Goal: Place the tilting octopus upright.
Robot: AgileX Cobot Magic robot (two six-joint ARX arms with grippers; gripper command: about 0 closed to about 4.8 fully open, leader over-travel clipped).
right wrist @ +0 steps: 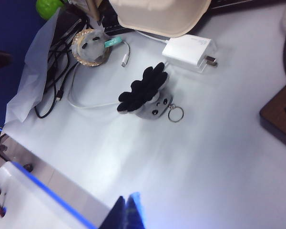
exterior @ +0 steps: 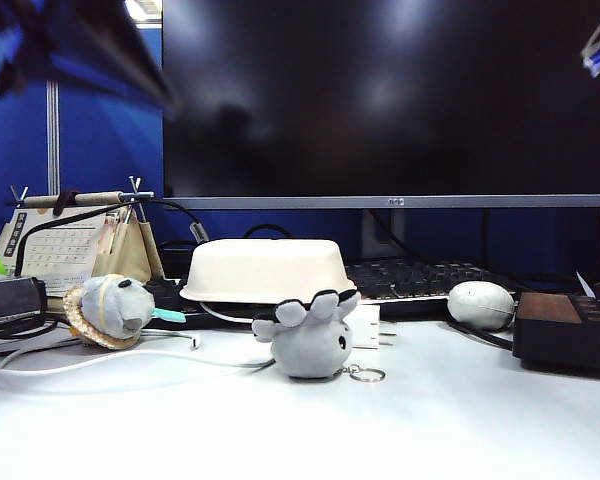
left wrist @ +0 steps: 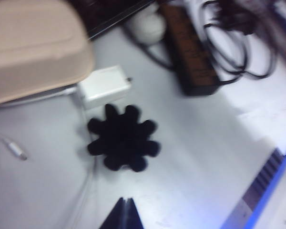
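On the white desk [exterior: 460, 420], just in front of the upturned cream oval tub [exterior: 265, 268], the small light-grey plush octopus [exterior: 310, 335] sits upside down, its head on the desk and its stubby black-soled tentacles spread upward; its metal keyring [exterior: 366, 373] lies on the desk touching it, on the side toward the smooth grey oval mouse [exterior: 480, 304]. A white plug-in charger block [right wrist: 188, 51] lies between the octopus and the tub, near both. Well apart from the octopus, on the far side from the mouse, a grey round plush with a woven tan brim [exterior: 107, 310] rests by a desk calendar [exterior: 60, 245]. A dark brown power strip [exterior: 565, 328] sits beyond the mouse. The left gripper [left wrist: 124, 214] hangs above the desk near the octopus, clenched with fingertips together, grasping nothing. The right gripper [right wrist: 127, 212] is also clamped tight and empty, high over the desk and well apart from the octopus.
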